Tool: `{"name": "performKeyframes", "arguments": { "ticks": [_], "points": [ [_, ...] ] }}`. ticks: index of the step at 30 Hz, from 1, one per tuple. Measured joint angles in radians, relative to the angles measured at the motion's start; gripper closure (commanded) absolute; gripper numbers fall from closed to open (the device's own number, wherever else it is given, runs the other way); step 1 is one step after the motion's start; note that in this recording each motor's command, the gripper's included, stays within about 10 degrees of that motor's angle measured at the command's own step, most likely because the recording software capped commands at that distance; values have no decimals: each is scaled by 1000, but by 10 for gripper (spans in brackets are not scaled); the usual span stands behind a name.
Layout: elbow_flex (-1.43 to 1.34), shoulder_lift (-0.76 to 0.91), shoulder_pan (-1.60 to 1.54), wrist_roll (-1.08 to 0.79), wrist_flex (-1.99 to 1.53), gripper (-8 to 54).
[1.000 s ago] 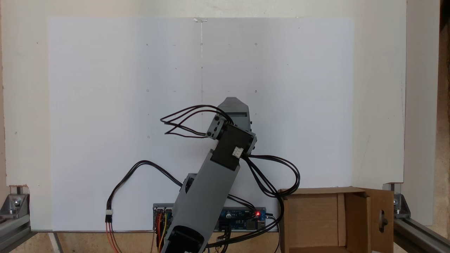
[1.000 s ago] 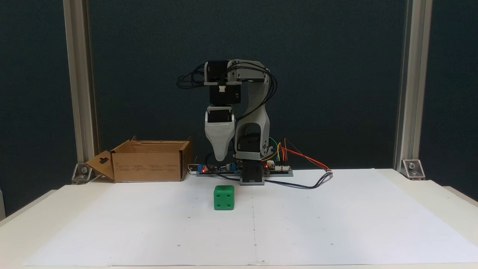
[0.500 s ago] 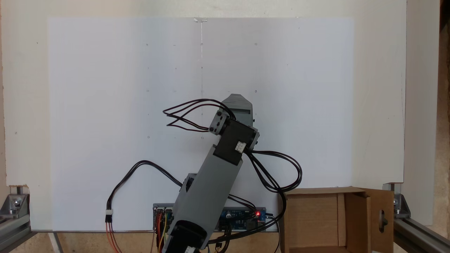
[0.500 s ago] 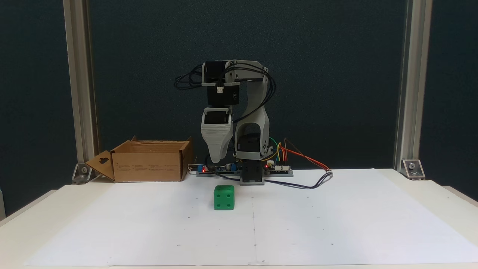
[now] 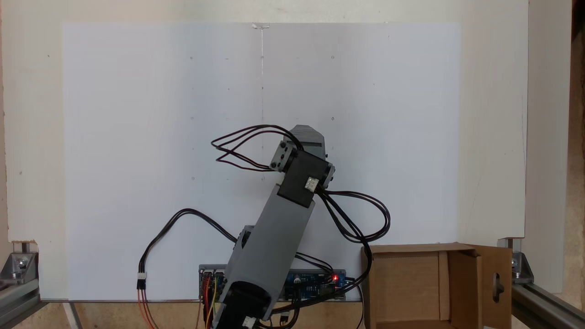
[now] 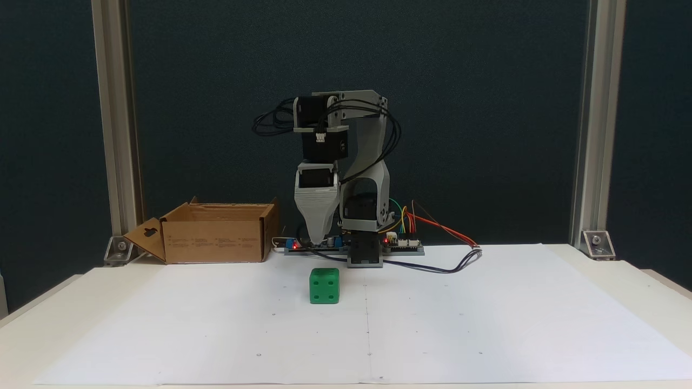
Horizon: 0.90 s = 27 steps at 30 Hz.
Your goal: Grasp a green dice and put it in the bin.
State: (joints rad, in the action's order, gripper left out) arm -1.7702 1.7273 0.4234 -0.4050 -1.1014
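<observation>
Green plastic marks the target: the green dice [image 6: 324, 286] sits alone on the white paper [image 6: 486, 313] that covers the surface [image 6: 43, 335], a little left of the middle line in the front fixed view, with a four-pip face to that camera. It is not seen in the fixed view from above, where the arm stands over that spot.

The tool [image 6: 315, 237] hangs pointing down, above the dice and somewhat farther back, not touching it. From the front one grey tapered finger is seen and the other lies behind it, so I cannot tell if the tool is spread or pressed together.

I judge the step in hand to be the approach, before any grasp. The next move calls for coming forward and down until the fingers stand on both sides of the cube, then pinching it.

Counted: one dice, one arm, one bin [image 6: 216, 237]. The bin is a brown cardboard box standing far left in the front view, well apart from the dice, with a keyhole cutout in one flap [image 5: 497, 285].
</observation>
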Motion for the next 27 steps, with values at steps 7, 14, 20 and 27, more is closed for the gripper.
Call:
{"name": "performKeyframes", "arguments": {
  "ticks": [7,14,20,27],
  "points": [
    [-54,-23,-9,6,66,-1],
    [-101,-52,-11,6,140,-1],
    [-153,-75,-11,6,196,0],
    [-158,-80,-11,20,222,-2]
  ]
}}
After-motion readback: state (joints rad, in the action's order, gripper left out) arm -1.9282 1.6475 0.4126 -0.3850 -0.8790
